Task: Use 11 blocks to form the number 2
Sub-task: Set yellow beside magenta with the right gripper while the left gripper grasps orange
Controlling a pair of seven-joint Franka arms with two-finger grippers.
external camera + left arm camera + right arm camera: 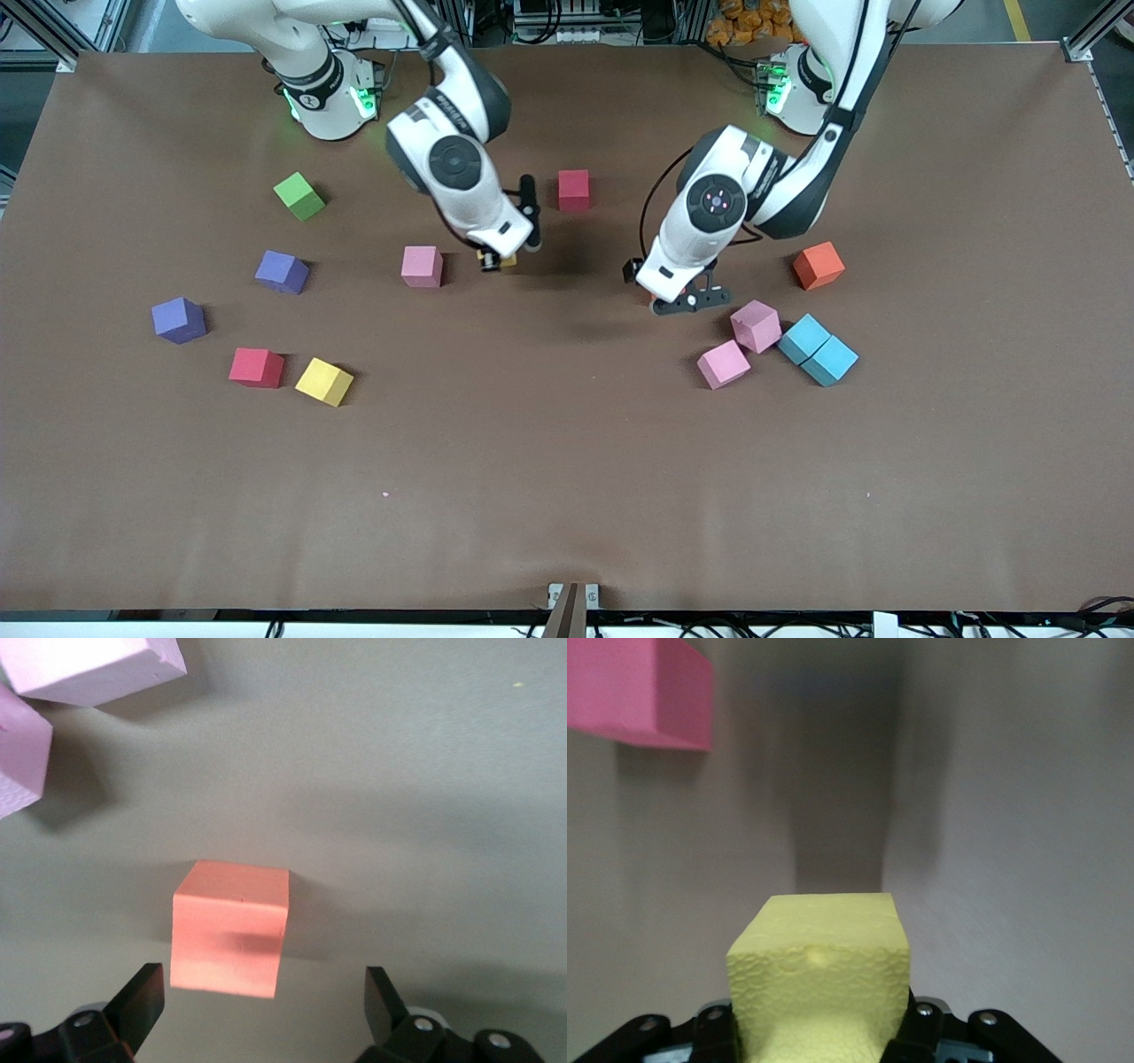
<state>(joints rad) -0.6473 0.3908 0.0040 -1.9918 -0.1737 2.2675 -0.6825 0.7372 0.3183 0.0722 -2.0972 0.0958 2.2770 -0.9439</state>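
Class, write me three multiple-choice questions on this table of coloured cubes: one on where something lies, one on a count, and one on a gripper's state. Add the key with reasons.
1. Where does the green cube lie?
A. Toward the right arm's end of the table
B. Toward the left arm's end of the table
C. Stacked on a purple cube

2. How many pink cubes show in the front view?
A. One
B. Three
C. Five

3. What is the state of the right gripper?
A. Open, with nothing in it
B. Shut on a red cube
C. Shut on a yellow cube

Key:
1 A, since it sits alone on the table below the right arm's base.
2 B, one near the right gripper and two together toward the left arm's end.
3 C, as the right wrist view shows the yellow cube clamped between the fingers.
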